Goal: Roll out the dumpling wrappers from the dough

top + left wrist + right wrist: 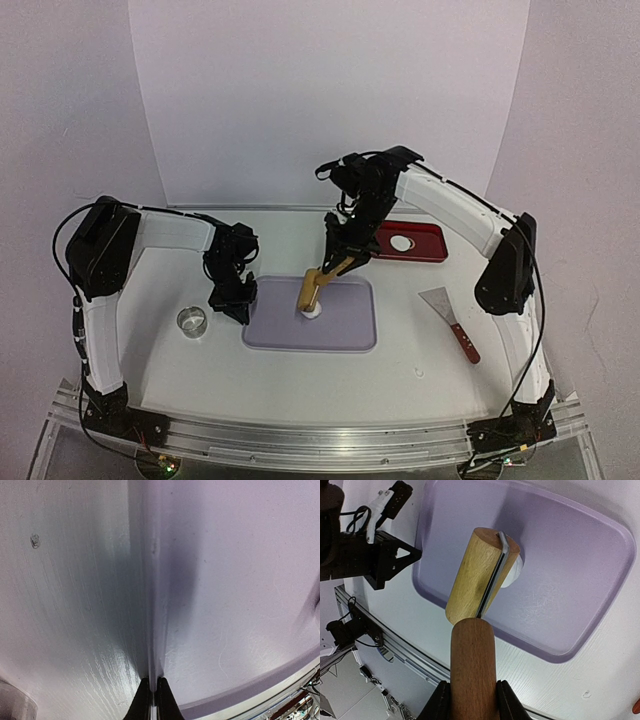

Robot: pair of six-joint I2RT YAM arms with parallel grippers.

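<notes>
Right gripper [472, 702]: clamped on roller [476, 580] handle.
Left gripper [154, 700]: closed together, at tray [580, 570] rim.
Dough [513, 573]: small lump pinned under roller head, just ahead of right gripper.
Risk: lump may be squeezed sideways by off-centre pressure; tray may be dragged.

you're seeing only a sliver of the dough [516, 571], since the roller [470, 580] is covering the rest. its handle is running off the bottom edge of the right wrist view. in the left wrist view the metal ring [14, 704] is sitting blurred and cropped in the corner, and the left gripper [153, 681] is showing only its tips.
</notes>
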